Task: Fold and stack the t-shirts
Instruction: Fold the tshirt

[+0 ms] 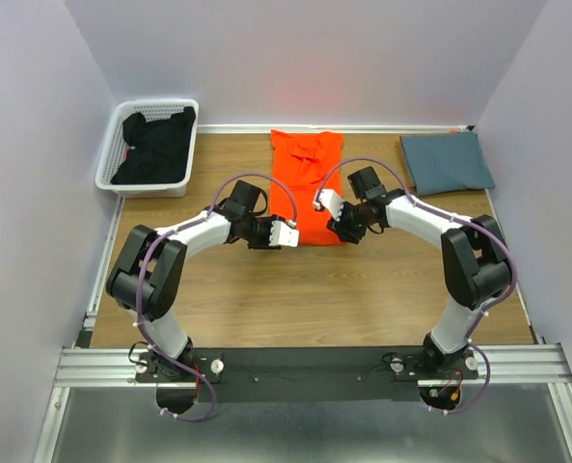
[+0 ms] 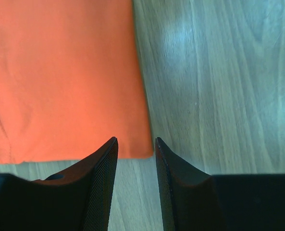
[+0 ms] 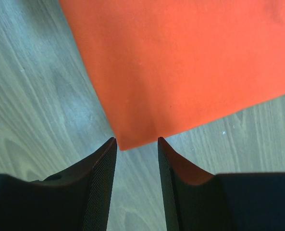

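Left arm (image 1: 184, 236): base at 7 o'clock of the bench (image 1: 237, 299). The elbow is raised outboard. The forearm runs inward toward 3 o'clock and ends at the near left corner of the orange t-shirt (image 1: 305, 183).
Left claw (image 2: 136, 142): pointed down at the bench, jaws partly open, a narrow gap, nothing gripped. The shirt's corner shows just past the tips. Contact with the cloth cannot be told.
Right arm (image 1: 421, 217): base at 5 o'clock, elbow raised outboard. The forearm runs inward toward 9 o'clock and ends at the shirt's near right corner.
Right claw (image 3: 137, 142): pointed down, jaws partly open, a narrow gap, nothing gripped. The corner tip of the cloth lies just past the gap between the tips.
Orange t-shirt: flat at bench centre, folded into a long strip running from 12 o'clock toward 6 o'clock, collar at the far end.
Blue-grey t-shirt (image 1: 447, 161): folded flat at 2 o'clock, well apart from the orange one.
Basket (image 1: 107, 164): white, at 10 o'clock, holding black cloth (image 1: 155, 149).
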Motion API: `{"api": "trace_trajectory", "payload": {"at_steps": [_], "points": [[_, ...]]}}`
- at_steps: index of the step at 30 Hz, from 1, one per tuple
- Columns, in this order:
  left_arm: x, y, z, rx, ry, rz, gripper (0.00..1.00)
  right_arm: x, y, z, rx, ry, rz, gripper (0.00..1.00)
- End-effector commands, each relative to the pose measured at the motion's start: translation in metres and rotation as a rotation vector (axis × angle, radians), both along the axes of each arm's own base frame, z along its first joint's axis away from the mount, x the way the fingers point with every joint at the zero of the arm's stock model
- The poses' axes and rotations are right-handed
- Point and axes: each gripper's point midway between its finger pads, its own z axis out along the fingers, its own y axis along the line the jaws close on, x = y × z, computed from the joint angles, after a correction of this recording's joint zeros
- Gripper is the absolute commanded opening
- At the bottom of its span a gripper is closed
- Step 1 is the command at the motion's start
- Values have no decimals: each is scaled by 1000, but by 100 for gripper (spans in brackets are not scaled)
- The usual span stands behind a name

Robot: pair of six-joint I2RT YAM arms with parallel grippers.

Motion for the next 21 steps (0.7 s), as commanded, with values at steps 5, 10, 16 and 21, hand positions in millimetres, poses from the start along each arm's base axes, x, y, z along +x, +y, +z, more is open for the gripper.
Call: {"api": "trace_trajectory", "payload": {"at_steps": [5,10,16,21], "points": [[2,5,-25,69,10,-10,44,-12,3,-33,-53,16,75,47],[-1,6,-31,83,34,-17,41,-26,-4,-49,-79,62,77,47],[-2,6,-42,102,62,-16,37,-26,-3,-47,-82,55,83,46],[0,9,-47,132,79,-12,27,-31,-7,-60,-104,84,99,35]]}}
